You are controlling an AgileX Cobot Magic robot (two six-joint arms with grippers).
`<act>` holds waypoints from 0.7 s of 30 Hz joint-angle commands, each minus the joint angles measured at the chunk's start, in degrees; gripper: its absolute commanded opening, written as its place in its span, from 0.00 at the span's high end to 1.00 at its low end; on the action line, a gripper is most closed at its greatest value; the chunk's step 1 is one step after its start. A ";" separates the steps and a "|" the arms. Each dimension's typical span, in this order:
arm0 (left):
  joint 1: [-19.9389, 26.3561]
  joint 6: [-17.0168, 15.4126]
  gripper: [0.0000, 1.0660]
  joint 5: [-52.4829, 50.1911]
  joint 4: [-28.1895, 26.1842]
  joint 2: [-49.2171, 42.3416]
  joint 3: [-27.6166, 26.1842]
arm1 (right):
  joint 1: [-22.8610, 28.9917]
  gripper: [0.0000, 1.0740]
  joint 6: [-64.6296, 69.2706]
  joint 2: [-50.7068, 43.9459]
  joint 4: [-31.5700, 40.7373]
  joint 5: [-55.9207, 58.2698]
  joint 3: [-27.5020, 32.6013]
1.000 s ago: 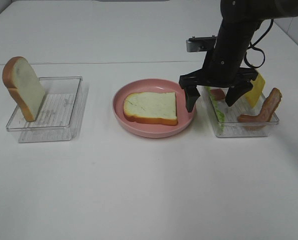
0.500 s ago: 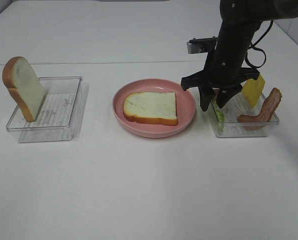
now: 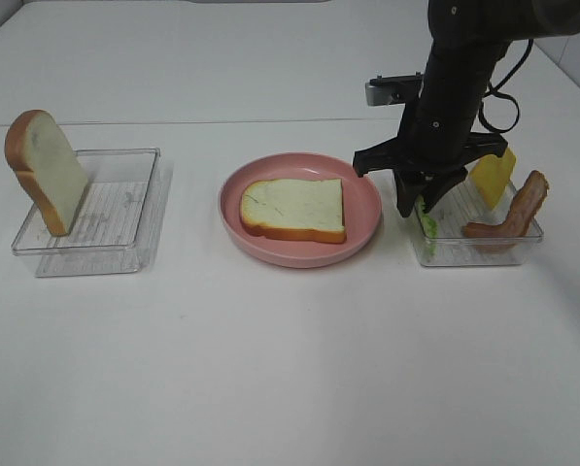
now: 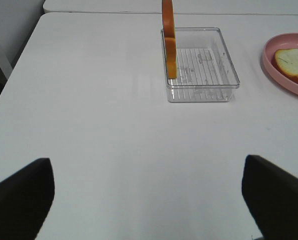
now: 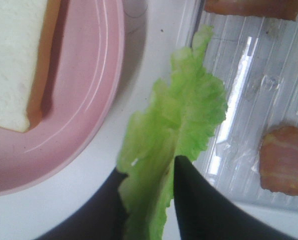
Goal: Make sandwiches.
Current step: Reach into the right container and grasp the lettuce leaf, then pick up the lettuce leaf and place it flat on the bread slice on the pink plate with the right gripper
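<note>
right wrist view: right gripper (image 5: 149, 192) pinched on green lettuce leaf (image 5: 186, 117) at plate-side edge of clear plastic tray (image 5: 236, 95), beside pink round plate (image 5: 91, 100) bearing white bread slice (image 5: 14, 55); left gripper (image 4: 149, 195) spread apart, empty.

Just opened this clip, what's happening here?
The right pincer is down in the clear plastic tray on the right, pinching the green lettuce leaf. A reddish-brown bacon strip and a yellow cheese square share that tray. One white bread slice lies flat on the pink round plate. A second bread slice leans upright in the left clear tray. The left pincer hangs open, empty.
</note>
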 commanded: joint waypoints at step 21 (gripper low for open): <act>-0.11 0.00 0.12 -0.63 -0.46 -1.15 0.00 | -0.11 1.00 0.92 -5.16 3.04 13.24 -4.76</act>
